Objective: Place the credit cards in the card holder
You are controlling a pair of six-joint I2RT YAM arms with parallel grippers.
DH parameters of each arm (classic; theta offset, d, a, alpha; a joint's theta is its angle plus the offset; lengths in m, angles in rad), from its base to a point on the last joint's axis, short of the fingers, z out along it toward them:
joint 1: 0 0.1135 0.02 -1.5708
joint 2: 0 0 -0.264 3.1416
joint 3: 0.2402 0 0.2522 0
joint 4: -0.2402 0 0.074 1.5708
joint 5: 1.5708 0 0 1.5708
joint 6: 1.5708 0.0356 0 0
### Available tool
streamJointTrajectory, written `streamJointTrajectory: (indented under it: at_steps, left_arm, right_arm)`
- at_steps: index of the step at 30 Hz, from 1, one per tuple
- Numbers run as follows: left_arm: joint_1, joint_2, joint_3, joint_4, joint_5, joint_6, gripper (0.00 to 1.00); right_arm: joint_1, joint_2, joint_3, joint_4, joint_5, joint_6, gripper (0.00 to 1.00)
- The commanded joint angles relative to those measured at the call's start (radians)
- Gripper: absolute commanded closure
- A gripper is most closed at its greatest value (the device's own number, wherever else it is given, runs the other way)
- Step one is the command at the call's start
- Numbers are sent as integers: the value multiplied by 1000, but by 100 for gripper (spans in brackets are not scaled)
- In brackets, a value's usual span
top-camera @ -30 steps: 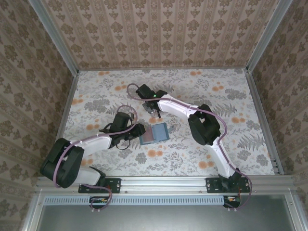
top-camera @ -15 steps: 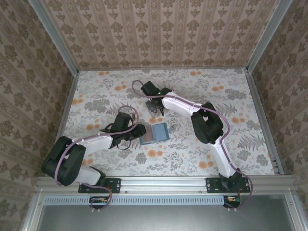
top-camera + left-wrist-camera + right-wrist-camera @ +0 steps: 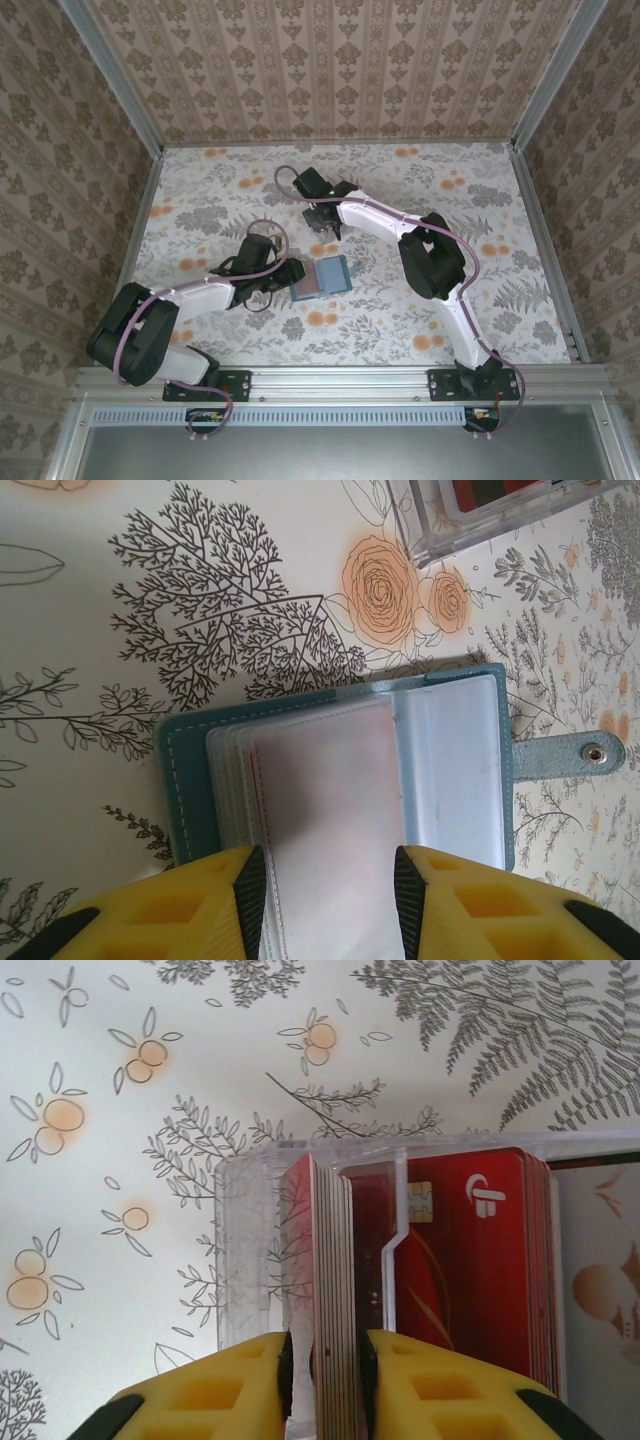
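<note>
The card holder (image 3: 322, 274) lies open and flat on the flower-patterned table (image 3: 480, 300), near the middle and a little toward the near edge, with its teal cover underneath and a fan of clear plastic sleeves (image 3: 330, 780) on top. In the left wrist view its snap tab (image 3: 570, 755) sticks out to the right. The left fingers (image 3: 200, 910) come in at the holder's left edge and stand apart, with the near end of the top sleeve between the two black pads (image 3: 250, 890). I cannot tell whether they clamp it or merely straddle it. Just beyond the holder, on its far side, sits a clear box (image 3: 245, 1250) holding the credit cards (image 3: 470, 1260). Most of them lean back in a red stack with a chip and a white logo showing, while a thinner bunch stands on edge at the left of the box. The right fingers (image 3: 440, 1390) reach into the box with only a narrow gap between them, and that upright bunch sits in the gap; I cannot tell whether the pads press on it
</note>
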Motion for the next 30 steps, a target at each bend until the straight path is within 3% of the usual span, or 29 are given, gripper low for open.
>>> streamJointTrajectory:
  at_steps: [1, 6, 12, 17, 22, 30]
  left_arm:
    - [-6, 10, 0, 16, 15, -14, 59]
    - [-8, 10, -1, 19, 14, -17, 59]
    - [-12, 12, 5, 18, 14, -17, 59]
    - [-15, 15, 11, 17, 17, -17, 59]
    - [-17, 15, 12, 18, 17, -17, 59]
    - [-21, 18, 24, 11, 18, -15, 58]
  right_arm:
    - [-6, -44, -8, -42, 38, -6, 71]
    - [-8, -45, -7, -42, 33, -9, 80]
    - [-10, -61, -8, -44, 45, -12, 77]
    - [-16, -66, -6, -43, 31, -12, 83]
    - [-24, -68, 1, -51, 6, -4, 77]
    - [-38, -78, 1, -49, -34, 9, 86]
